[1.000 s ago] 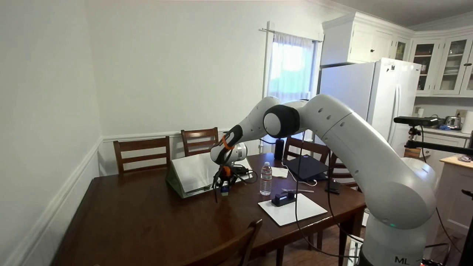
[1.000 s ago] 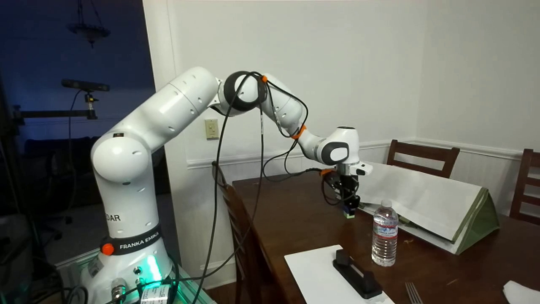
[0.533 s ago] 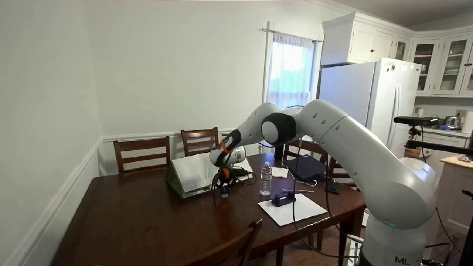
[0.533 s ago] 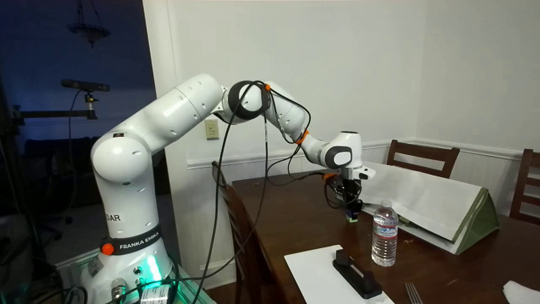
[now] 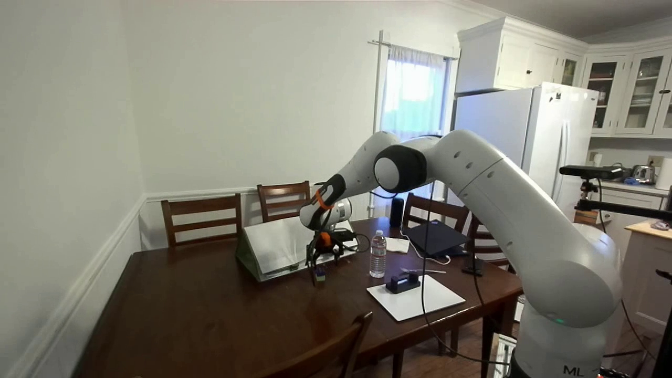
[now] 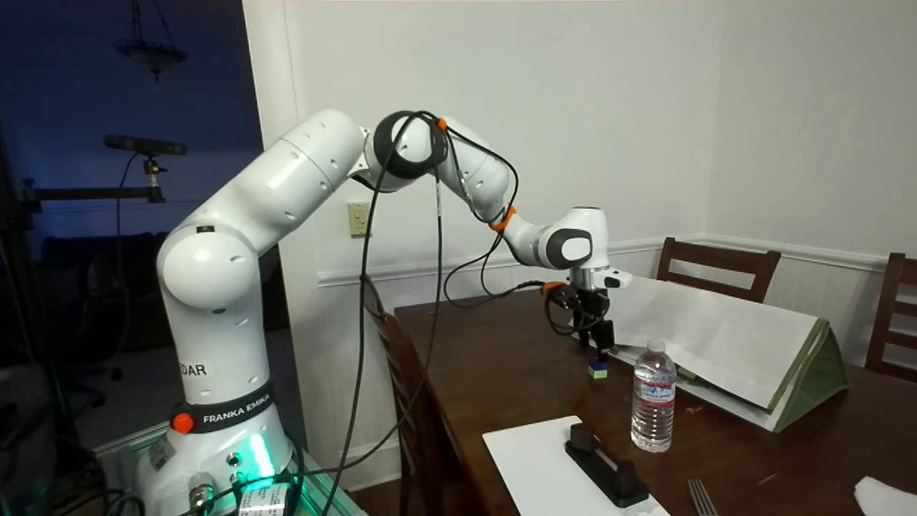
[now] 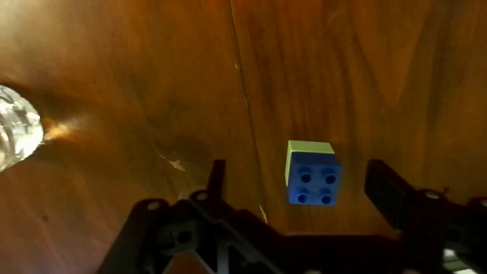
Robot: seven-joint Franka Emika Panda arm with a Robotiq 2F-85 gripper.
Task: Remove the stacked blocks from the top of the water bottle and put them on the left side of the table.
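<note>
The stacked blocks (image 7: 314, 184), a blue one on a pale green one, stand upright on the dark brown table (image 5: 210, 310). My gripper (image 7: 296, 165) is open above them; in the wrist view the blocks appear between its fingers (image 7: 384, 186), with a gap on each side. Both exterior views show the blocks (image 6: 597, 369) just below the fingertips. Apart from them stands the water bottle (image 6: 653, 401), upright with its cap on and nothing on top. Part of the bottle (image 7: 19, 129) also shows at the left edge of the wrist view.
A large white pad on a green easel stand (image 6: 723, 344) stands close by the gripper. A white board (image 5: 436, 302) with a black object (image 5: 402, 283) on it lies near the bottle. A fork (image 6: 702, 497), a dark laptop (image 5: 438, 238) and several chairs (image 5: 202, 218) are around.
The gripper, shut on the blocks a second ago, lowered them to the table, then opened and rose a little. The blocks stay standing on the table; the bottle has not moved.
</note>
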